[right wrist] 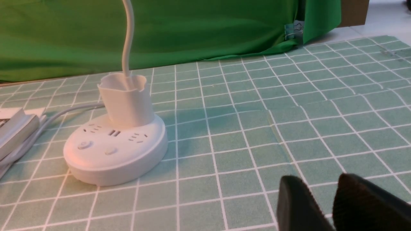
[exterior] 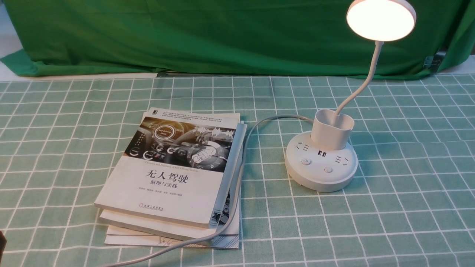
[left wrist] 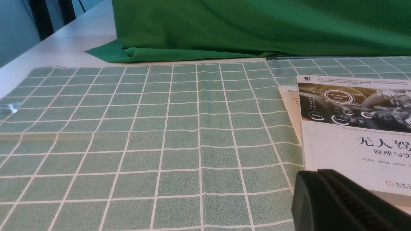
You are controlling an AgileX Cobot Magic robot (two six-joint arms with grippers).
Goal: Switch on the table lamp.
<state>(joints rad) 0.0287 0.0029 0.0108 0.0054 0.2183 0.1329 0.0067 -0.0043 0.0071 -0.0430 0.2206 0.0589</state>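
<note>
The white table lamp stands at the right of the checked cloth, and its round base (exterior: 321, 163) carries sockets and two buttons (exterior: 305, 161). From the cup-shaped holder (exterior: 331, 129) a thin gooseneck (exterior: 365, 81) curves up to the disc head (exterior: 381, 19), which glows brightly. In the right wrist view the base (right wrist: 115, 150) lies well away from my right gripper (right wrist: 318, 183), which is open with cloth showing between its tips. My left gripper (left wrist: 318, 172) is shut on nothing, beside the near corner of the books (left wrist: 353, 134).
A stack of books (exterior: 174, 174) lies left of the lamp. The lamp's grey cord (exterior: 237, 185) runs along the stack's right side to the front edge. A green backdrop cloth (exterior: 185, 33) hangs at the back, with a clip (exterior: 430, 61) at its right.
</note>
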